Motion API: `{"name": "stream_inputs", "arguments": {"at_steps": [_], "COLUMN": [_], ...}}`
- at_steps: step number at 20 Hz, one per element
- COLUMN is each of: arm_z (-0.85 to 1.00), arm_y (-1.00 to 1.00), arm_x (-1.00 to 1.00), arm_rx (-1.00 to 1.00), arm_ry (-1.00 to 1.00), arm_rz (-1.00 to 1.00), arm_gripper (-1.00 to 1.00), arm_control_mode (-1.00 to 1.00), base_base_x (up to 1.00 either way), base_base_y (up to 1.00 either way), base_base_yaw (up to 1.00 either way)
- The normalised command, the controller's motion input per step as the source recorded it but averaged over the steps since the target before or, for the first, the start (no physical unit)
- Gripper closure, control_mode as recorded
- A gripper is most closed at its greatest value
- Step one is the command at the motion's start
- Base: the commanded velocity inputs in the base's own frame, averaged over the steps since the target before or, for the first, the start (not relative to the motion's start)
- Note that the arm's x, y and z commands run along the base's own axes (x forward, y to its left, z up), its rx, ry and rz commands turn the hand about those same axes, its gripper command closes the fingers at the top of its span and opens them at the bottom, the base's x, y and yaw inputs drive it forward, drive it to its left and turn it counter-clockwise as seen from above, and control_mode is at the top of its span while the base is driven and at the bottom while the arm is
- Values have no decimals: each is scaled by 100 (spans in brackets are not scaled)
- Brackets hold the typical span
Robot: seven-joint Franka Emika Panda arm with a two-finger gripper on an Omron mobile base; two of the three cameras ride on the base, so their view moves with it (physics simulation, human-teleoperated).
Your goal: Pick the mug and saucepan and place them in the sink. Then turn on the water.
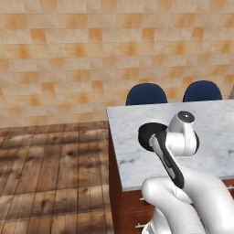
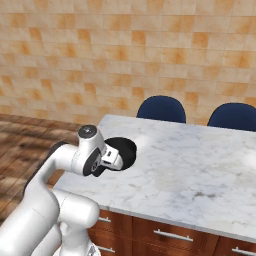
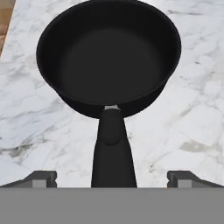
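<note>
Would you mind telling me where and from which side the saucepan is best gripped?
Probably by its short thick handle, coming from above: the saucepan sits upright on the marble counter, and the handle already lies between the open claw tips.

The counter [image 2: 200,165] is a white marble slab with grey veining, set on a reddish-brown wooden base fitted with drawer fronts and metal pull handles [image 2: 172,235]. It stands on a wood-plank floor [image 1: 50,178].

One item lies directly on the marble: the saucepan [image 3: 109,57], all black and matte, round and shallow, sitting upright and flat near the counter's left end. The base views show it [image 2: 125,150] partly hidden behind the arm. Its short, thick handle [image 3: 113,153] lies level just above the marble. The pan's interior is bare. The marble around it is unmarked apart from the veining.
</note>
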Motion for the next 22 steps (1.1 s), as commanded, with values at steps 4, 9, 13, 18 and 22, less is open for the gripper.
{"name": "stream_inputs", "arguments": {"at_steps": [4,9,13,18,22], "arm_z": [-10,-13,-23,-8,15], "arm_y": [0,0,0,0,0], "arm_x": [9,5,0,0,0], "arm_rx": [0,0,0,0,0], "arm_ry": [0,2,12,6,0], "arm_rz": [0,0,0,0,0], "arm_gripper": [-100,100,100,100,100], "arm_control_mode": [-100,-100,-100,-100,-100], "base_base_x": [0,0,0,0,0], "base_base_y": [0,0,0,0,0], "base_base_yaw": [0,0,0,0,0]}}
